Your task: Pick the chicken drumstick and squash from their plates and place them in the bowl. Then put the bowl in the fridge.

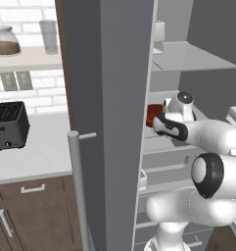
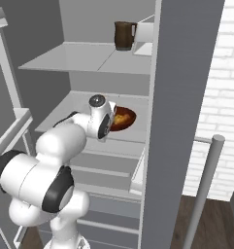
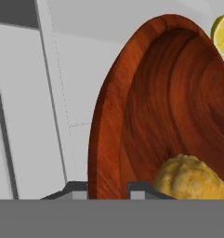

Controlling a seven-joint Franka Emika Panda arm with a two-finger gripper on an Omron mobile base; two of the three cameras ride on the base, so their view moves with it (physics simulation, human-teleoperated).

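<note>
The grey fridge stands with its door swung open, and my arm reaches in over its middle shelf. On that shelf rests the dark red-brown bowl, also seen behind my hand as bowl. In the hand view the bowl looms large, and my gripper is shut on its near rim, one finger on each side of the wall. The lumpy yellow squash lies inside the bowl. I cannot make out the chicken drumstick. The plates are out of view.
A brown mug stands on the upper shelf, beside a white bin on the door. A lemon half lies beyond the bowl. The door's bar handle juts toward the counter, where a black toaster stands.
</note>
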